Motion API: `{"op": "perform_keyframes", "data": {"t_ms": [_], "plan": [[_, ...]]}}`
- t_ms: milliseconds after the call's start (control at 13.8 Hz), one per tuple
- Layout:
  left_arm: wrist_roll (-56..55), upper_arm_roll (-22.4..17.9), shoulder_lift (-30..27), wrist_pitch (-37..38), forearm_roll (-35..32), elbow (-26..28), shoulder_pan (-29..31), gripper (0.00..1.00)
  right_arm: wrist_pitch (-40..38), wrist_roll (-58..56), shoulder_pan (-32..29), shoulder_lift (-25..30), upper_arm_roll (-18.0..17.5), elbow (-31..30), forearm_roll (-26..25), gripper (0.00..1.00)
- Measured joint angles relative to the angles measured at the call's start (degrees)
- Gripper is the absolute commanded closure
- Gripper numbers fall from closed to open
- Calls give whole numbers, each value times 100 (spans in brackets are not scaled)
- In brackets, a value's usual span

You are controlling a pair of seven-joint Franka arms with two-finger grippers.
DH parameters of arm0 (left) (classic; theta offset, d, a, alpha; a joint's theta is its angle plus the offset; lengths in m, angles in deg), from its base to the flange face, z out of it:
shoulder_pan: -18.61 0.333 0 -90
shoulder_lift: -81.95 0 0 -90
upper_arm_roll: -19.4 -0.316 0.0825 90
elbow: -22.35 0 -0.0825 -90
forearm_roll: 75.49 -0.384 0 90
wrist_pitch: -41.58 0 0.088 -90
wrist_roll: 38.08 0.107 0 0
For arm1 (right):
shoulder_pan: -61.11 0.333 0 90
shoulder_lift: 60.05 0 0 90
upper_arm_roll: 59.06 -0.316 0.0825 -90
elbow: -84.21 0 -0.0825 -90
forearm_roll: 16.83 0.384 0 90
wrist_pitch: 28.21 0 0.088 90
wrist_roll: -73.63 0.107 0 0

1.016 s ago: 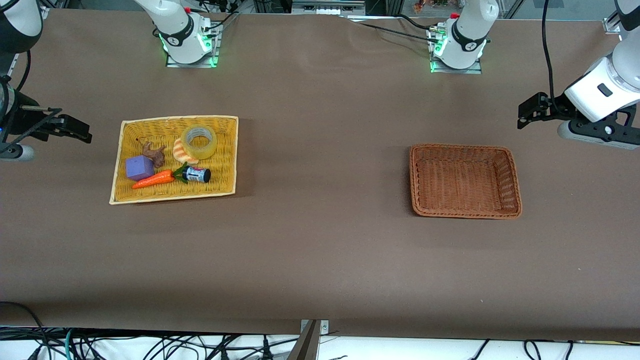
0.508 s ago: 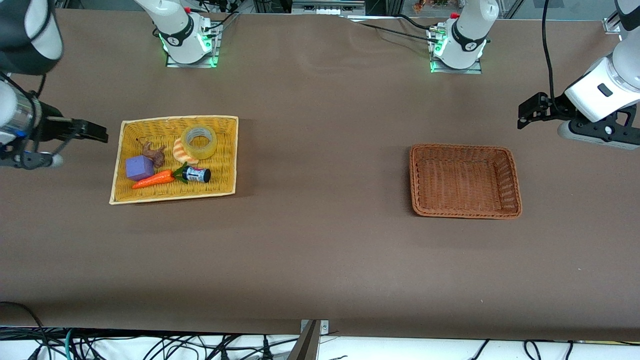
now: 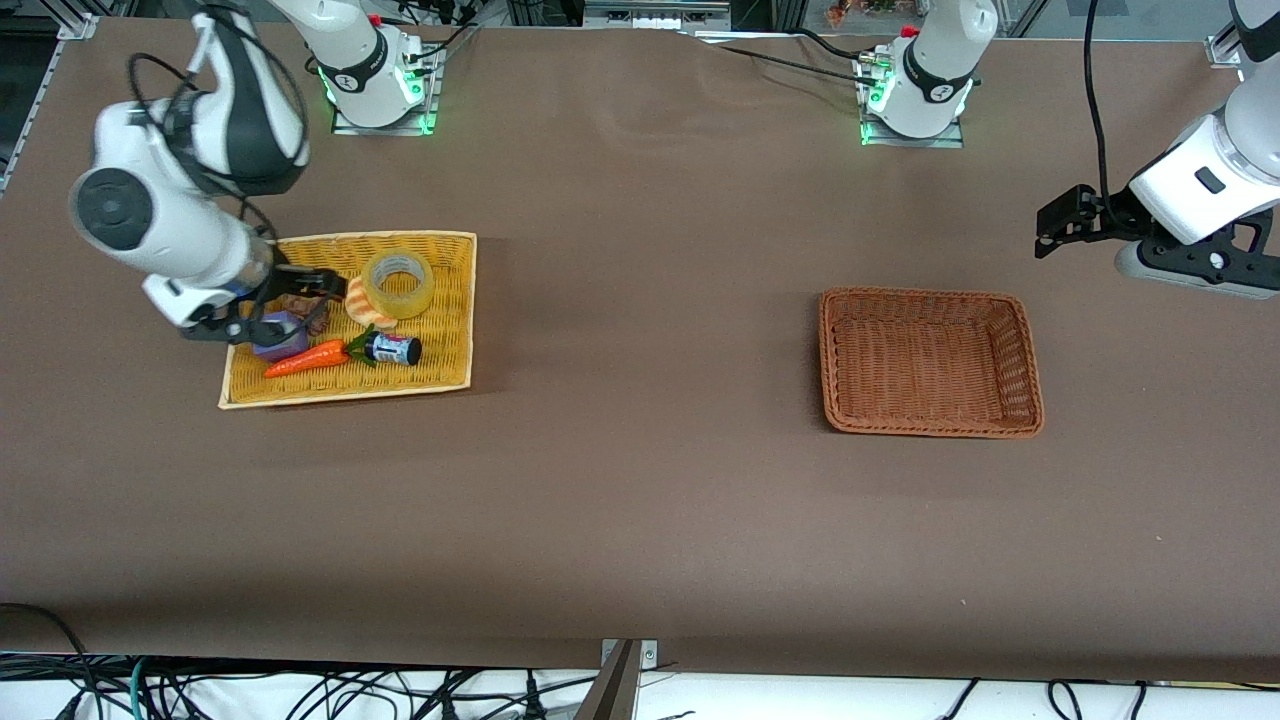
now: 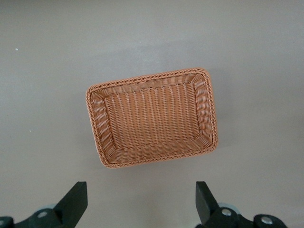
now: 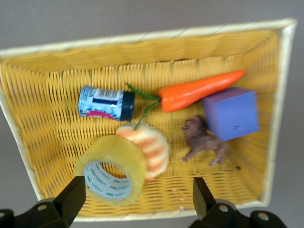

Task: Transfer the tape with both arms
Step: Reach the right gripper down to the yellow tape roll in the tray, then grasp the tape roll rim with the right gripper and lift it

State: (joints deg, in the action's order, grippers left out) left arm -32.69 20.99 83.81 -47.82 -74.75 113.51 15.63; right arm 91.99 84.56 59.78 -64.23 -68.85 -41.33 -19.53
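Glossy translucent ring of tape [image 3: 398, 284], leaning on a striped croissant toy [image 5: 148, 147] in the woven yellow tray [image 3: 452, 330]. Right gripper [image 3: 318, 289] over that tray, fingers spread wide, empty. Left gripper [image 3: 1056, 225] waiting near the ribbed brown wicker basket [image 3: 1020, 340], fingers wide too.

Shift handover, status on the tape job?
Right gripper open over yellow basket. Left gripper open, waiting. Tape unheld, leaning on croissant toy.
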Motion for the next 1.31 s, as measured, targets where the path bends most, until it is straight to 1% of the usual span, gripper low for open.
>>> {"op": "perform_keyframes", "data": {"t_ms": [145,508,653,943,1016,1088,1161,1306], "plan": [[0,0,0,0,0,0,0,0,502,11,-6,140,-18,-594,0,0],[0,0,0,0,0,0,0,0,1746,11,-11,174,-70,-1637,0,0],[0,0,0,0,0,0,0,0,2074,11,-10,119,-115,-1864,0,0],[0,0,1,0,0,0,0,0,2374,11,-11,-99,-133,-1903,-1,0],[0,0,0,0,0,0,0,0,2472,11,-11,-167,-134,-1906,-1,23],[0,0,1,0,0,0,0,0,2578,10,-11,-247,-135,-1910,-1,75],[0,0,0,0,0,0,0,0,2670,10,-11,-322,-135,-1916,-1,100],[0,0,1,0,0,0,0,0,2732,5,-11,-419,-135,-1917,-2,100]]}}
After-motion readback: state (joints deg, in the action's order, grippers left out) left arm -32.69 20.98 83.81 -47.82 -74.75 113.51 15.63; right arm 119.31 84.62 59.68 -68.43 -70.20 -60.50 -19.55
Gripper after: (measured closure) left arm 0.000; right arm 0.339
